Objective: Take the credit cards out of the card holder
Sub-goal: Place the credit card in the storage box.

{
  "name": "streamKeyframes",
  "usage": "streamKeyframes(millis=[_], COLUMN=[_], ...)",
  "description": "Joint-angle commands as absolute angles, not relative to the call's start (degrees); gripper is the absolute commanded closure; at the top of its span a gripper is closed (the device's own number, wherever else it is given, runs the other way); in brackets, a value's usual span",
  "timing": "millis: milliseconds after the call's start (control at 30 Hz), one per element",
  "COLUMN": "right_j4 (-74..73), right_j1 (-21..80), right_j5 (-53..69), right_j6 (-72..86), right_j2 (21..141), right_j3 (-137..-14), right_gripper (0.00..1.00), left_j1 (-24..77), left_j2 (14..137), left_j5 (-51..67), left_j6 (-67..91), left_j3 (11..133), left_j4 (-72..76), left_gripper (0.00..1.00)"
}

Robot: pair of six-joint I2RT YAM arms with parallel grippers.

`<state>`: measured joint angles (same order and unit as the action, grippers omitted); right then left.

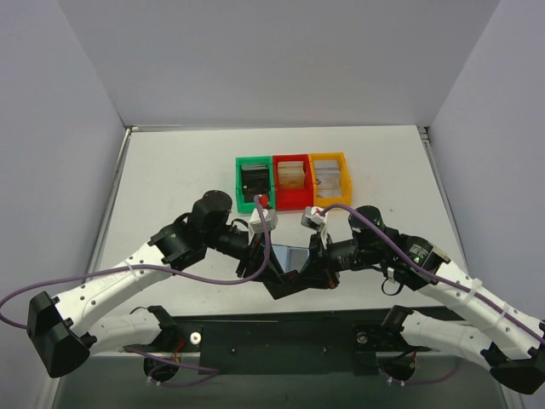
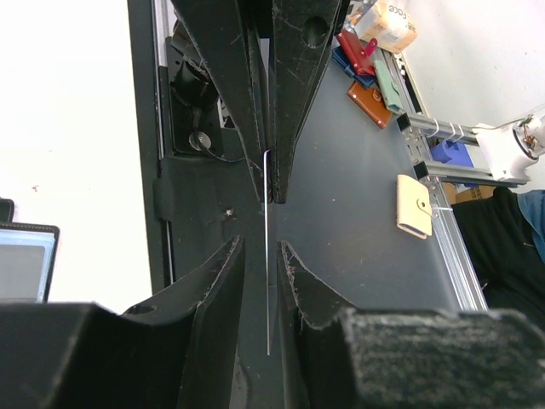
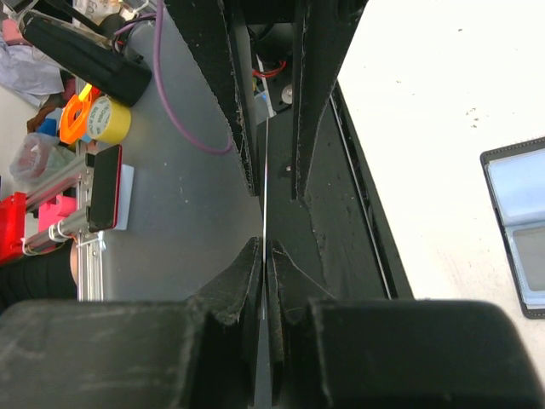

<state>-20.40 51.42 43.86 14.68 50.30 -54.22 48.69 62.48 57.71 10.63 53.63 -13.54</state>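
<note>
A thin credit card [image 2: 267, 220], seen edge-on, hangs in the air between my two grippers, which face each other tip to tip. My right gripper [image 3: 266, 256] is shut on one end of the card [image 3: 265, 204]. My left gripper [image 2: 260, 256] straddles the other end, open, with a narrow gap on each side of the card. The black card holder [image 3: 518, 226] lies open on the white table beside them, showing grey-blue pockets [image 2: 24, 266]. From above, both grippers meet low in the middle [image 1: 285, 281], with the card holder [image 1: 294, 253] just behind them.
Green [image 1: 239, 183], red [image 1: 292, 203] and yellow [image 1: 330, 156] bins stand in a row at the middle back, each holding a stack. The black base plate [image 1: 281, 336] runs along the near table edge under the grippers.
</note>
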Motion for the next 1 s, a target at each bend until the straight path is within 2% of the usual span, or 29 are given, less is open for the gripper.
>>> streamKeyframes(millis=[0,67,200,233,300,400,533,667,967], right_j4=[-19.0,-19.0,-19.0,-19.0,-19.0,-19.0,-19.0,-18.9,-19.1], right_j1=[51.7,51.7,51.7,51.7,51.7,51.7,51.7,51.7,51.6], right_j5=[43.9,43.9,44.1,44.2,44.2,44.2,44.3,44.5,44.6], right_j6=[13.8,13.8,13.7,13.7,13.7,13.7,13.8,13.7,13.7], right_j2=[50.6,50.6,50.9,50.9,51.0,50.9,50.9,50.9,50.8], right_j3=[-56.3,-56.4,-56.4,-56.4,-56.4,-56.3,-56.4,-56.2,-56.0], right_gripper=[1.00,1.00,1.00,1.00,1.00,1.00,1.00,1.00,1.00], left_j1=[49.0,49.0,49.0,49.0,48.9,48.9,48.9,48.6,47.8], left_j2=[62.1,62.3,62.3,62.4,62.2,62.2,62.4,62.6,62.7], left_j5=[58.8,59.1,59.2,59.2,58.8,58.9,59.0,59.1,59.3], left_j6=[9.2,9.3,9.9,10.1,10.5,10.5,10.5,10.5,10.9], left_j3=[55.4,55.2,55.2,55.1,55.3,55.7,56.2,56.2,57.1], left_j4=[-13.6,-13.5,-12.6,-12.4,-11.9,-11.8,-11.6,-11.9,-11.5], left_gripper=[0.71,0.76,0.77,0.77,0.68,0.66,0.66,0.71,0.70])
